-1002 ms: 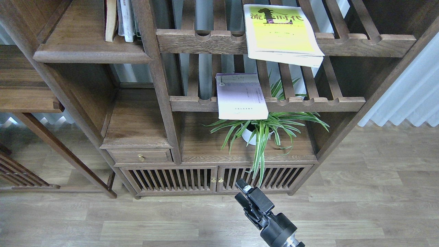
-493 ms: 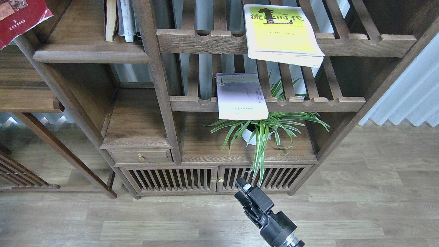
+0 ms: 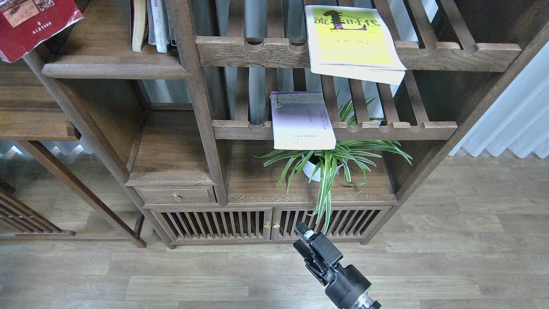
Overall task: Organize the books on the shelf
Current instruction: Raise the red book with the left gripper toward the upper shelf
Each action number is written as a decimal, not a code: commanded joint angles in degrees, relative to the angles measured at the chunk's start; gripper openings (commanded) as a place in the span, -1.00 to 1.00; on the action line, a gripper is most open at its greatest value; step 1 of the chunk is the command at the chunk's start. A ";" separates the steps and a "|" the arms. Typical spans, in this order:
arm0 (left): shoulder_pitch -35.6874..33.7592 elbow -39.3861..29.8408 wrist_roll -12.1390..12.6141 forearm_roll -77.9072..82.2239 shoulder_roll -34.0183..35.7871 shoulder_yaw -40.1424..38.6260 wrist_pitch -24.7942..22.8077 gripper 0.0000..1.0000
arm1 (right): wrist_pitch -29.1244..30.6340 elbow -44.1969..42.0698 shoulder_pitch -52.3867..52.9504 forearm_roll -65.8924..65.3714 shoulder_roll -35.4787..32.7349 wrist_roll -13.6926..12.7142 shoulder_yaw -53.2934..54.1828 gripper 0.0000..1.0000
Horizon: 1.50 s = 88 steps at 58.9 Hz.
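The red book (image 3: 32, 23) has come further into view at the top left corner than it was 0.5 s ago; 1 s ago it was not in view at all. It now overlaps the left post of the bookcase and the left end of the shelf (image 3: 107, 64), tilted, its lower right corner out over the board. My left arm and its fingers are out of view, so I cannot tell what holds the book.

The other 2 books have not moved. The yellow book (image 3: 351, 40) lies flat on the upper rack (image 3: 450, 53), its front edge hanging past the notched rail. The lavender book (image 3: 302, 122) lies on the lower rack (image 3: 386, 128), also overhanging the rail, just above the plant (image 3: 330, 165).

At the right end of the shelf some cream and white books (image 3: 150, 25) stand upright against the middle post.

My right fingers (image 3: 306, 242) hang low at the bottom centre, in front of the cabinet doors (image 3: 214, 225), almost where they were 1 s ago. They hold nothing and are parted; seen end-on and dark, I cannot tell how far.
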 commanded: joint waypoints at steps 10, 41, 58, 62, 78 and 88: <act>-5.69 5.99 -0.05 0.80 -3.16 3.79 -0.01 -0.87 | 0.00 0.00 0.08 0.00 -0.02 0.00 0.00 0.89; -17.65 17.06 -0.14 9.33 -16.08 8.01 -0.01 -0.87 | 0.00 0.00 0.00 0.00 0.07 0.09 0.09 0.89; -21.78 21.02 -0.14 10.12 -20.03 8.81 -0.01 -0.88 | 0.00 0.09 0.00 0.00 0.15 0.09 0.00 0.89; -21.78 21.02 -0.14 10.12 -20.74 8.81 -0.01 -0.88 | 0.00 0.09 -0.01 0.09 0.15 0.09 0.00 0.89; -21.78 21.02 -0.23 10.12 -23.29 9.16 -0.01 -0.88 | 0.00 0.09 -0.09 0.09 0.15 0.09 0.09 0.89; -21.96 22.16 -0.23 10.21 -23.82 9.16 -0.01 -0.88 | 0.00 0.09 -0.09 0.09 0.15 0.09 0.18 0.89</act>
